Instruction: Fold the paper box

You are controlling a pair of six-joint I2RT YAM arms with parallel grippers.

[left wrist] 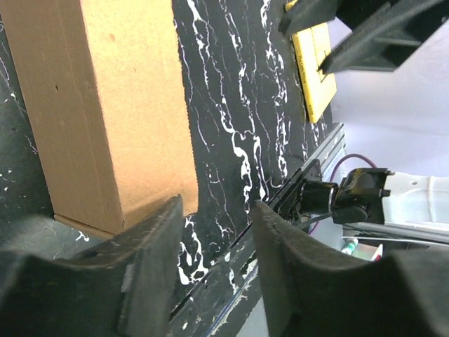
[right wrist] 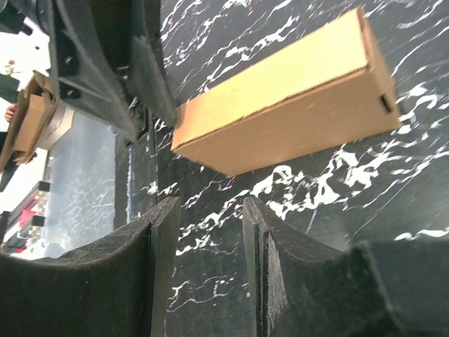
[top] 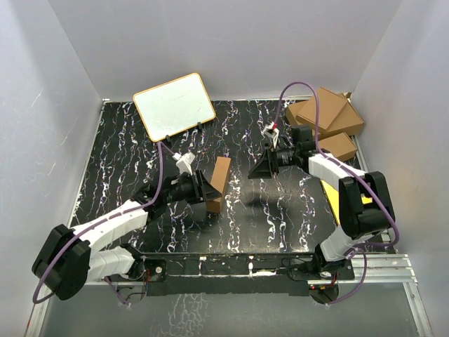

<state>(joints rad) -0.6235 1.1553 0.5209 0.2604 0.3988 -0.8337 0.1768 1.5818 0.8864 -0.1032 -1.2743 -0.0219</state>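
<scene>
The paper box point(top: 219, 184) is a small closed brown carton lying on the black marbled table near the middle. In the left wrist view the box point(left wrist: 105, 105) fills the upper left, and my left gripper point(left wrist: 217, 210) stands open just past its near end, with only table between the fingers. From above, the left gripper point(top: 208, 191) sits against the box's left side. My right gripper point(top: 258, 168) hovers to the right of the box, apart from it. In the right wrist view the box point(right wrist: 280, 98) lies beyond the open right gripper point(right wrist: 210, 207), which holds nothing.
A white board point(top: 174, 105) leans at the back left. Three larger brown cartons point(top: 326, 116) are stacked at the back right. A yellow sheet point(top: 335, 196) lies under the right arm. White walls close in three sides, and a metal rail point(top: 245, 263) runs along the near edge.
</scene>
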